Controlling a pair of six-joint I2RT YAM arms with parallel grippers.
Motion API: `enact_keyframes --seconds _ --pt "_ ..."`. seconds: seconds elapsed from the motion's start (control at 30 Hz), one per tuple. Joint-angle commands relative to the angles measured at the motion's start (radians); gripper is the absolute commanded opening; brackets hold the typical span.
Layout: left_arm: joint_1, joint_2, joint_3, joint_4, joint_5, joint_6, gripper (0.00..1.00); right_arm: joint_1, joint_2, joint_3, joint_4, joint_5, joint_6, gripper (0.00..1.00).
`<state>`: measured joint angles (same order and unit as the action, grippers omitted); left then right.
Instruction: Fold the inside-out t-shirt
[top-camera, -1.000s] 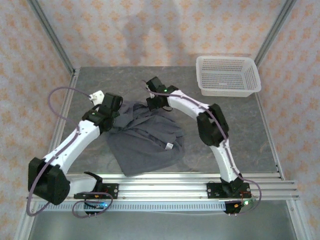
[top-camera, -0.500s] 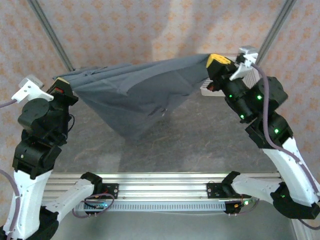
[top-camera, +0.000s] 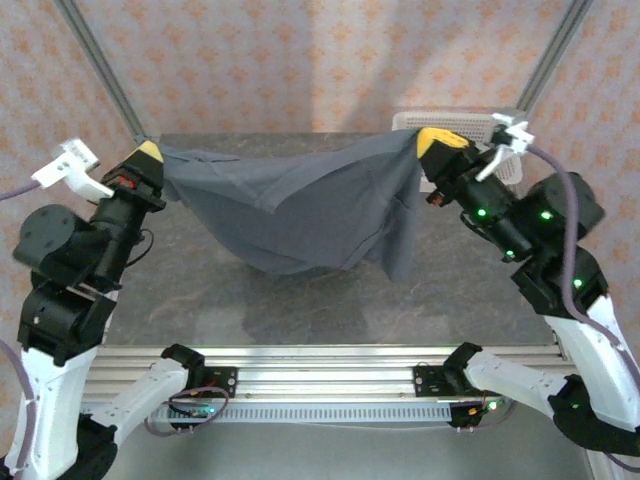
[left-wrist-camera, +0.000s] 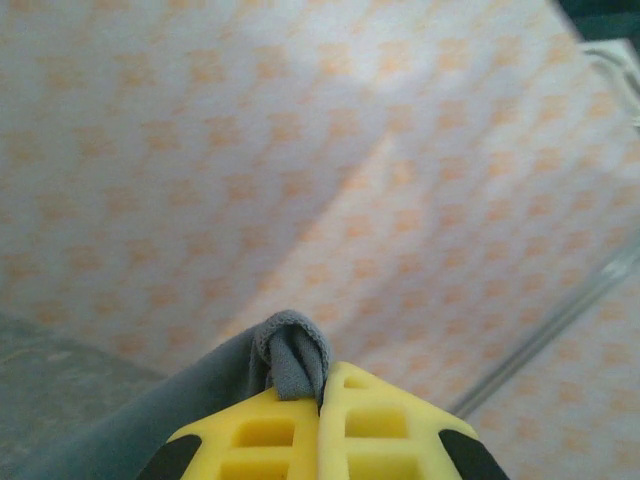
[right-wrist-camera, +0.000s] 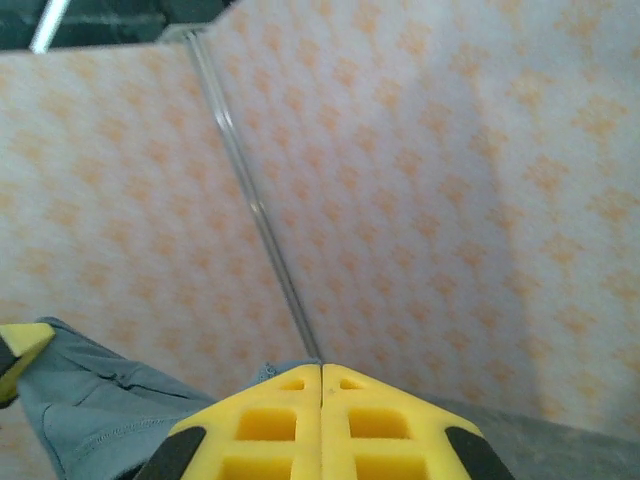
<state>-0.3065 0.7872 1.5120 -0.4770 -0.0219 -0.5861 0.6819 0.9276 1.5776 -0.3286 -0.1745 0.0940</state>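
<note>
Nearest us, along the near edge of the tabletop (top-camera: 420, 300), runs the aluminium rail (top-camera: 320, 368) that carries both arm bases. Above the bare middle of the tabletop hangs the inside-out t-shirt (top-camera: 300, 215), strung like a hammock between the two raised arms and, as far as we can judge, clear of the surface.

The left gripper (top-camera: 148, 160) holds one end near the far left corner. In its wrist view the yellow fingers (left-wrist-camera: 380, 420) are pressed together on a small bunched fold of grey fabric. The right gripper (top-camera: 440, 142) holds the other end towards the far right corner, also clamped tight on the cloth. The shirt sags in the middle, and a longer flap drops below its right end. We cannot tell which part of the shirt each gripper has.

Behind, in the far right corner, sits the white mesh basket (top-camera: 480, 119), partly hidden by the right gripper.

We take this to be the spreading step: the shirt is lifted and stretched, not yet laid flat. The next move calls for lowering both ends together under even tension, so the cloth lands smooth on the middle of the tabletop, short of the basket.
</note>
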Motion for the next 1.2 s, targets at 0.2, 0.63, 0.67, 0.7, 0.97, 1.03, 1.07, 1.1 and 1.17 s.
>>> enact_keyframes --seconds 0.2,0.63,0.67,0.7,0.97,1.03,1.07,1.1,1.17 --pt "0.007 -0.034 0.097 0.103 0.073 -0.119 0.00 -0.002 0.048 0.168 0.071 -0.065 0.040 0.00" --pt "0.007 0.461 0.252 -0.213 -0.341 -0.069 0.00 -0.229 1.076 1.250 -0.575 -0.053 0.081 0.00" --pt "0.011 0.501 0.238 -0.202 -0.358 -0.075 0.00 -0.253 1.125 1.240 -0.558 -0.081 0.104 0.00" --pt "0.018 0.536 0.211 -0.177 -0.376 -0.077 0.00 -0.275 1.169 1.221 -0.539 -0.111 0.116 0.00" --pt "0.160 0.889 0.221 -0.063 -0.283 -0.103 0.74 -0.423 1.494 1.312 -0.407 -0.297 0.306 0.66" --pt "0.171 0.882 0.218 -0.061 -0.287 -0.086 0.78 -0.457 1.460 1.309 -0.475 -0.312 0.322 0.68" --pt "0.173 0.855 0.195 -0.057 -0.279 -0.080 0.79 -0.461 1.429 1.300 -0.536 -0.318 0.282 0.68" --pt "0.174 0.816 0.157 -0.050 -0.262 -0.086 0.79 -0.458 1.387 1.277 -0.603 -0.321 0.231 0.69" --pt "0.171 0.715 0.051 -0.026 -0.180 -0.117 0.79 -0.443 1.288 1.165 -0.696 -0.338 0.156 0.69"
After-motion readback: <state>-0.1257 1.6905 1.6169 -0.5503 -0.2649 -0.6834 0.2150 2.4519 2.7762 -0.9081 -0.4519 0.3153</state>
